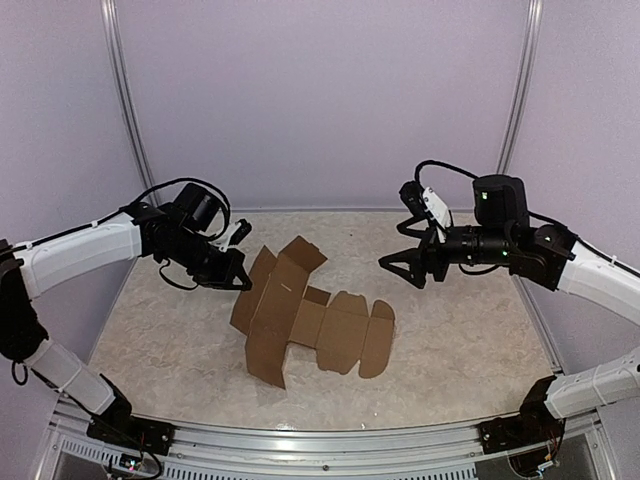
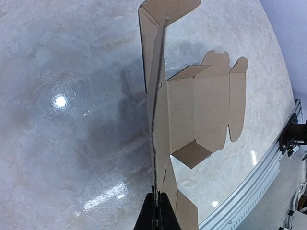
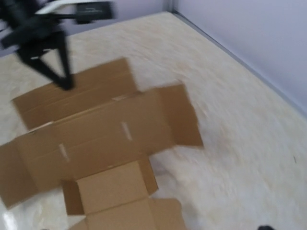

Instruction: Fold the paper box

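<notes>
Left of centre in the overhead view, the left gripper (image 1: 240,279) pinched an edge of the paper box (image 1: 318,325), probably to stand that long panel up on its crease. Its other panels lay flat in the middle of the table (image 1: 460,340). Right of centre, the right gripper (image 1: 402,272) hovered clear, jaws spread, likely ready to press a flap.

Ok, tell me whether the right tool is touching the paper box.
No, in the top view the right tool hangs open, with bare table between it and the paper box.
</notes>
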